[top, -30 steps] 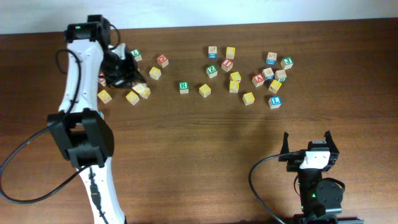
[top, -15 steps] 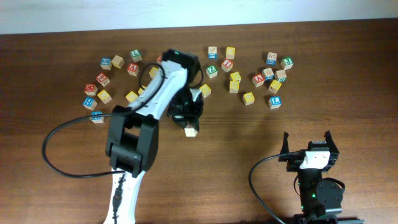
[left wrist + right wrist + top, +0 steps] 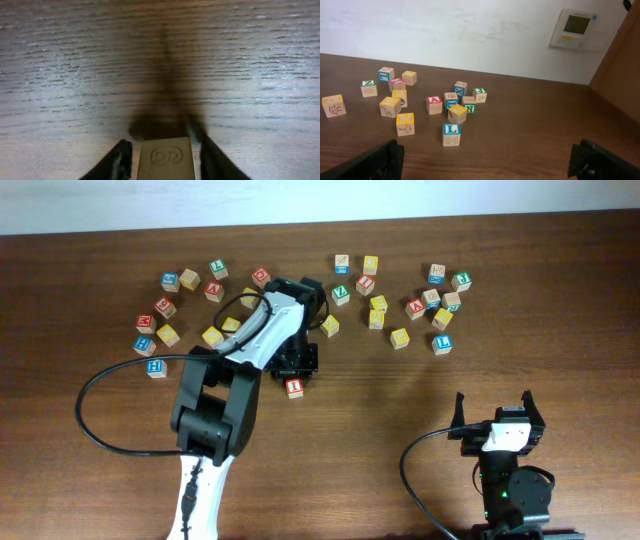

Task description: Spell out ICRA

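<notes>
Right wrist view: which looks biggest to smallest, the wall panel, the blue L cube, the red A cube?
1. wall panel
2. blue L cube
3. red A cube, slightly smaller, perhaps only because it lies farther from the camera.

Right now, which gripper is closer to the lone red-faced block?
Left. The left gripper straddles the red-faced block; the right gripper sits far off near the table's front right.
</notes>
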Controlling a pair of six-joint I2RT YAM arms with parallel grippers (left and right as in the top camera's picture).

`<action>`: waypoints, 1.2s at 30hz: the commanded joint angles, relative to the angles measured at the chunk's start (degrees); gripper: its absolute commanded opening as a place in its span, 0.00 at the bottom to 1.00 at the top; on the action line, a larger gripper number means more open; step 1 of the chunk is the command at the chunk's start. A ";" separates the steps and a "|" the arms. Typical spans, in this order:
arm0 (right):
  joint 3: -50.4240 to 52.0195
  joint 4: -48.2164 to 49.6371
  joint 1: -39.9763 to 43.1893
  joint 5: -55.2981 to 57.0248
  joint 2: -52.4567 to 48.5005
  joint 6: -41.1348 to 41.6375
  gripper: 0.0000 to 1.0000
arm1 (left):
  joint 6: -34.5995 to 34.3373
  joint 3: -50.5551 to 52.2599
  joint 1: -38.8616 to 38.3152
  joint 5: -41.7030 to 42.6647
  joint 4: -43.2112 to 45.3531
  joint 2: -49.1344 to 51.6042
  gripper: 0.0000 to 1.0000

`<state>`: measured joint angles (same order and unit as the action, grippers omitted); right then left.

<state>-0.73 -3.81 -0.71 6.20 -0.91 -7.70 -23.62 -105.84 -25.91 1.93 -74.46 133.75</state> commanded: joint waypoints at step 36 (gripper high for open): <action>0.42 -0.24 0.42 0.48 0.44 0.00 0.98 | 6.51 -8.02 0.02 -1.75 -4.28 0.28 0.51</action>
<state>-0.73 -3.81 -0.71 6.20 -0.91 -7.70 -17.34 -107.77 -25.87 1.02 -75.88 133.71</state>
